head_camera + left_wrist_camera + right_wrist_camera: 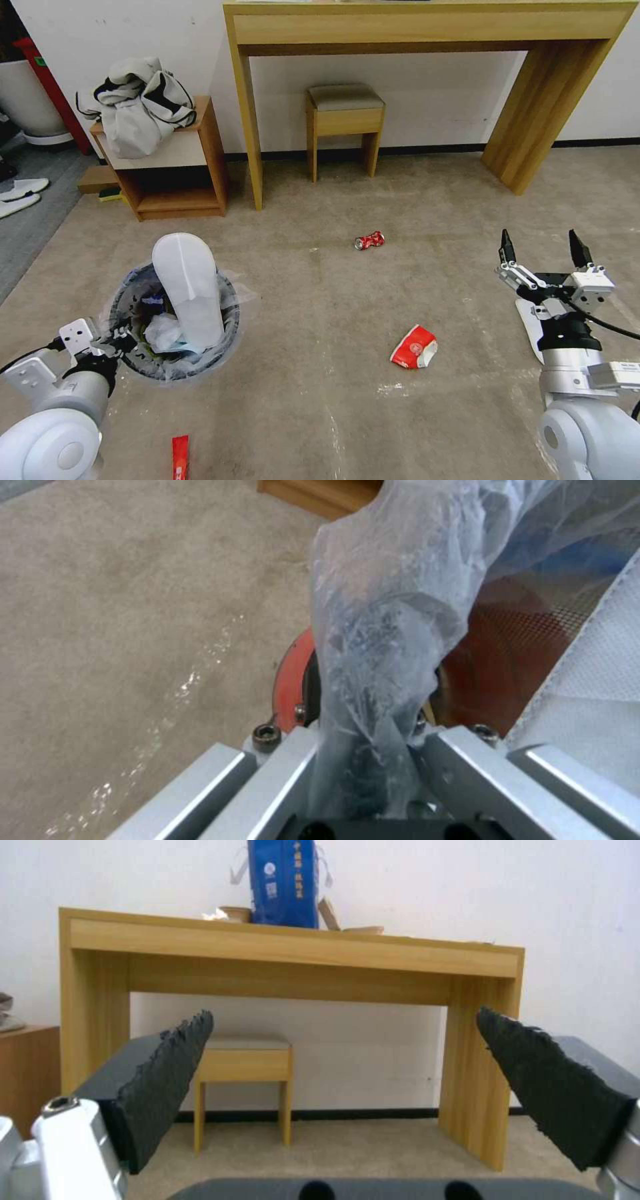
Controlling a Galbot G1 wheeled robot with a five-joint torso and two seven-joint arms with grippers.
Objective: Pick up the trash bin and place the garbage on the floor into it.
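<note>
Dark trash bin (175,327), rim pinched by left gripper (119,340); thin liner may slip. Right gripper (545,252) spread, empty.

Inventory of items by kind, head and wrist views.
One trash bin (175,320) holding one insole (190,287); on the floor (320,400), one can (369,241), one paper cup (414,347), one wrapper (180,457); two grippers: left gripper (113,341), right gripper (543,252).

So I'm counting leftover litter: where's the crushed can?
Head view: the crushed red can lies on the carpet mid-frame, before the stool, beyond the paper cup.
</note>
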